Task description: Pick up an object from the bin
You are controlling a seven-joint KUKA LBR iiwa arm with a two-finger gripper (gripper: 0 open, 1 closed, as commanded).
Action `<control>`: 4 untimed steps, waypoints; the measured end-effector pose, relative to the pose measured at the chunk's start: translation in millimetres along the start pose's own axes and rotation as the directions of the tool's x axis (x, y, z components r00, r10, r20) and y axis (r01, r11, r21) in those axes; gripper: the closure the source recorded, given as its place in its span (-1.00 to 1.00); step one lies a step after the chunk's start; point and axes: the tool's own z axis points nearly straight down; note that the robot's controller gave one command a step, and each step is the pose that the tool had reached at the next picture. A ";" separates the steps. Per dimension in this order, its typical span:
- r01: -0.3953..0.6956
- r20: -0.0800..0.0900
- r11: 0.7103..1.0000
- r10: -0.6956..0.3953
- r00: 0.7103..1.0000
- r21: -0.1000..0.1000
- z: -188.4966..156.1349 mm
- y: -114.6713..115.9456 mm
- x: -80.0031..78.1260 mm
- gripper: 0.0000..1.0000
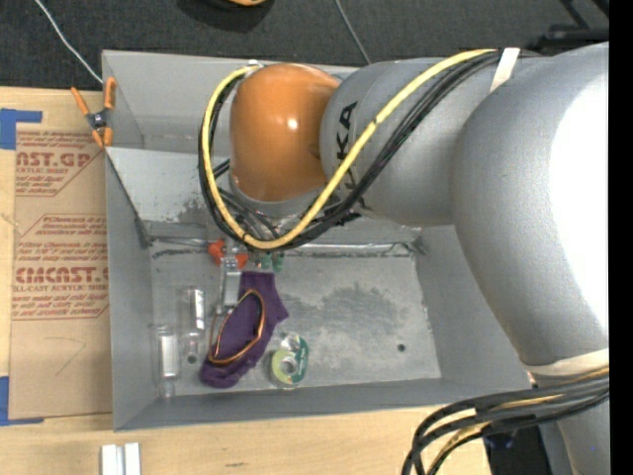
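Grey metal bin (127,265), contents noted from the left wall across.

Against the left wall, on the floor: two clear plastic pieces (166,349), lying close together, one nearer the front corner and the other just beside it towards the centre.

Next, the gripper (235,267). It stands low in the bin, left of centre and near the back of the floor, under the orange cover (277,132) of the wrist. Its state cannot be determined: the cover and the looped black and yellow cables (213,171) hide most of it.

Directly in front of the gripper lies a purple cloth (244,327) with an orange edging (crumpled, elongated, running from the gripper towards the front wall). Its upper end reaches the gripper's tip; whether the two are in contact cannot be told. No grasp is confirmed.

Just right of the cloth's lower end: a small greenish roll (289,359), lying flat near the front wall, close to the cloth.

Further right the floor is bare, scuffed metal. The arm (475,137) enters from the right, spanning the bin's upper right portion.
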 end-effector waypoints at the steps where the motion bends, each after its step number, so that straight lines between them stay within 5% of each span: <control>1: -0.003 0.007 1.000 0.003 1.000 -0.002 -5.1 -1.2 -1.7 -1.00; 2: 0.433 -0.004 0.902 -0.433 0.902 -0.001 96.1 -25.3 62.7 -1.00; 3: 0.250 0.013 0.968 -0.250 0.968 -0.001 6.2 -30.2 63.3 -1.00; 4: 0.433 -0.005 0.902 -0.433 0.902 -0.003 97.5 -24.5 63.6 -1.00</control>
